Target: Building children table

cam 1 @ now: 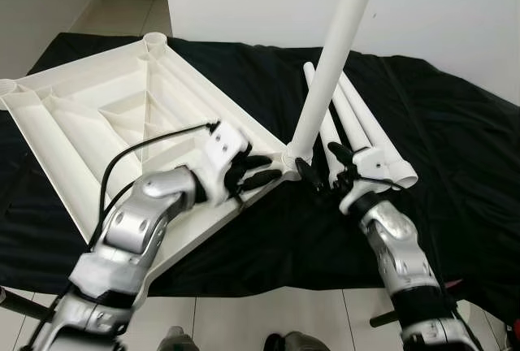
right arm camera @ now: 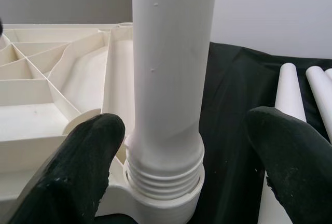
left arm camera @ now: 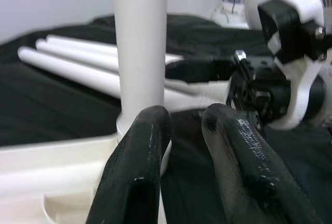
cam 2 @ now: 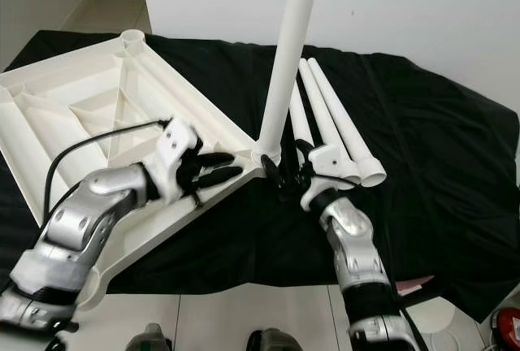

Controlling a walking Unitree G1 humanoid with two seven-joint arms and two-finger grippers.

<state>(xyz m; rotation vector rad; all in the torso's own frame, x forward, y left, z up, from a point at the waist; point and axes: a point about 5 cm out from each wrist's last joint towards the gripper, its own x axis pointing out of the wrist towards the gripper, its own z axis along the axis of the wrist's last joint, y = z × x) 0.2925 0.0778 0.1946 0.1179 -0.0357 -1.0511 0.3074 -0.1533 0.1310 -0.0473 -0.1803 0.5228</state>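
Floor: you see pale glossy tiles nearest you, at the front edge of the cloth.
Left arm: your silver, jointed left arm reaches forward and inward over the tabletop, with a black cable looping above its wrist.
Left gripper: your left gripper lies over the tabletop's right corner, just beside the socket; its two rounded black fingers are slightly parted and grasp nothing.
Right arm: your right arm rises from below and angles inward toward the same corner.
Right gripper: your right gripper is spread wide around the base of the leg; its fingers stand on either side of the leg without touching it.
Tabletop: the white moulded plastic tabletop lies underside up on the cloth, showing raised ribs and shallow compartments, with round sockets at its corners.
Leg: one smooth white tube, the leg, stands in the right corner socket, leaning a little; ridged threads show at its foot, just above the socket rim.
Spare legs: three more white tubes, the spare legs, lie side by side on the cloth, just beyond your right gripper.
Cloth: the matte black cloth is wrinkled and spreads under everything.
Wall: a plain white wall stands behind.
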